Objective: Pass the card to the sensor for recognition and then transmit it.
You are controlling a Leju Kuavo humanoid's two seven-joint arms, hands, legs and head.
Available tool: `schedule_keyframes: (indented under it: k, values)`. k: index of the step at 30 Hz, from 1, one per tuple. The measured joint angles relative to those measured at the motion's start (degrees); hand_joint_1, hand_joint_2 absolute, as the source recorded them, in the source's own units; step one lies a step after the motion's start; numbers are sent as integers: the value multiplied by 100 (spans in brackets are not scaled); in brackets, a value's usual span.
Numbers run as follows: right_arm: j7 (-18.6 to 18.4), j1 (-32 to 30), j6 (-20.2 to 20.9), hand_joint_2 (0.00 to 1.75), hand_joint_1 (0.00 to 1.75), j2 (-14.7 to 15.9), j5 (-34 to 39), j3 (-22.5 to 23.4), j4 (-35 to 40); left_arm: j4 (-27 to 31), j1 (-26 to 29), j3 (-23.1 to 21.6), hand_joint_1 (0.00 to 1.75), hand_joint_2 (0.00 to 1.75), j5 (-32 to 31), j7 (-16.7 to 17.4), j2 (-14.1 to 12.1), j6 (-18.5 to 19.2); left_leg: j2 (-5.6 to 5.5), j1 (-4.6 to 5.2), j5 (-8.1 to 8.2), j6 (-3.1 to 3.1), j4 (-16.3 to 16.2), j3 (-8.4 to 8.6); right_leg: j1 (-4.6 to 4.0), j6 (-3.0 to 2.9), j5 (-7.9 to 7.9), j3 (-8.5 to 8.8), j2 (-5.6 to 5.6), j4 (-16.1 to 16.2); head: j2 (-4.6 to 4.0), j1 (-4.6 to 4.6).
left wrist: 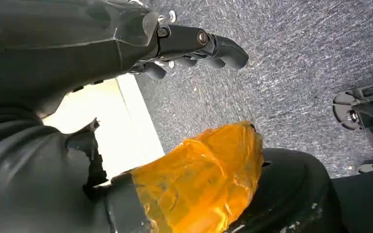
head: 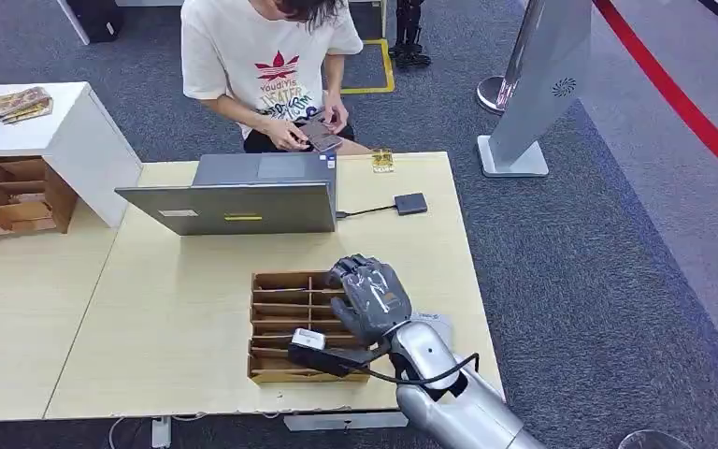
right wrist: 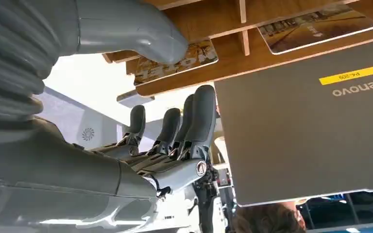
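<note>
**Right hand over the card rack**

You see the right hand [head: 370,297] above the right end of the wooden rack [head: 285,323] on the worktop [head: 178,318]. Its fingers [right wrist: 201,116] are spread and it grasps nothing; the thumb lies near a card [right wrist: 177,60] in a rack slot. The sensor [head: 410,203] sits at 12 o'clock from the hand, beside the laptop [head: 243,201]. The left hand [left wrist: 194,46] hangs over the carpet, fingers stretched out, holding nothing.

Cards sit in a slotted wooden rack [head: 285,323] near the table's front edge; one printed card [right wrist: 177,60] stands upright in its slot. The small black sensor [head: 410,203] lies beside the laptop, cabled to it.
</note>
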State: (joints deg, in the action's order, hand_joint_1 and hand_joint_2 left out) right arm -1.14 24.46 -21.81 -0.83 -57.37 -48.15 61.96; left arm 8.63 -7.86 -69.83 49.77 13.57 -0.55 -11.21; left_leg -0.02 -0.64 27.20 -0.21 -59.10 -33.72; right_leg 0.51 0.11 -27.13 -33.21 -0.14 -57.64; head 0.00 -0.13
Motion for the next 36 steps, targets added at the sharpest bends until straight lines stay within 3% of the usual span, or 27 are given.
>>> schedule_keyframes:
  k: [11,14,16,21,24,27,36]
  values:
    - [0,35,15,175,89,-31,31,0,-118,0,-2,-52,0,0,-9,2,0,9,0,0,0,0,0,0,0,0,0,0,0,0,0,0]
    - [-2,50,24,175,105,-50,44,0,-170,0,-3,-57,0,0,-7,2,0,9,0,0,0,0,0,0,0,0,0,0,0,0,0,2]
    - [-2,52,28,175,133,-52,46,0,-203,0,-3,-57,0,0,-7,2,0,9,0,0,0,0,0,0,0,0,0,0,0,0,0,2]
    - [0,66,48,175,145,-70,61,0,-264,0,-4,-59,0,0,4,2,0,9,0,0,0,0,0,0,0,0,0,0,0,0,0,0]
    - [0,104,63,175,166,-90,83,0,-313,0,-4,-61,0,0,13,2,0,9,0,0,0,0,0,0,0,0,0,0,0,0,0,2]
    - [0,119,70,175,175,-105,96,0,-341,0,-6,-63,0,0,20,2,0,9,0,0,0,0,0,0,0,0,0,0,0,0,0,2]
    - [22,145,24,175,175,-114,162,2,-374,0,-5,-87,0,0,39,2,0,7,0,0,0,0,0,1,0,0,0,0,0,0,0,2]
